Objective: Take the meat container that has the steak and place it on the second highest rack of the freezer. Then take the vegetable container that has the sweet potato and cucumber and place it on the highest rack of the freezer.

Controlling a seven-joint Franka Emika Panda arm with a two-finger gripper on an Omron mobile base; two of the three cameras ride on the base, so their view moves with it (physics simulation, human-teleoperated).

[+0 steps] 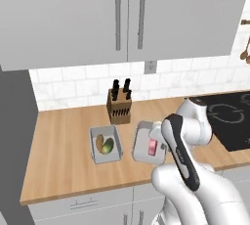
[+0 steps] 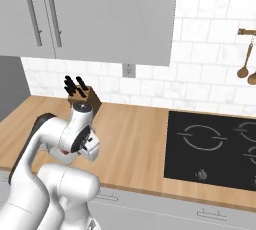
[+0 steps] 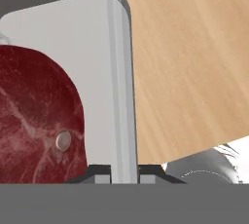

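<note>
**End effector pinches meat container wall**

The end effector [image 3: 124, 172] is pressed together on the side wall of the meat container [image 1: 144, 143], which holds the steak [image 3: 36, 121] on the wooden tabletop [image 1: 63, 141], beside the vegetable container [image 1: 106, 144].

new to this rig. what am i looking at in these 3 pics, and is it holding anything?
A rendered kitchen with a white robot arm on a mobile base. Two pictures come from base cameras behind the arm, left and right; the third looks along the gripper. On the wooden counter stand a knife block, a tray with the sweet potato and cucumber, and the meat container with the steak. The gripper is shut on the meat container's rim.
</note>
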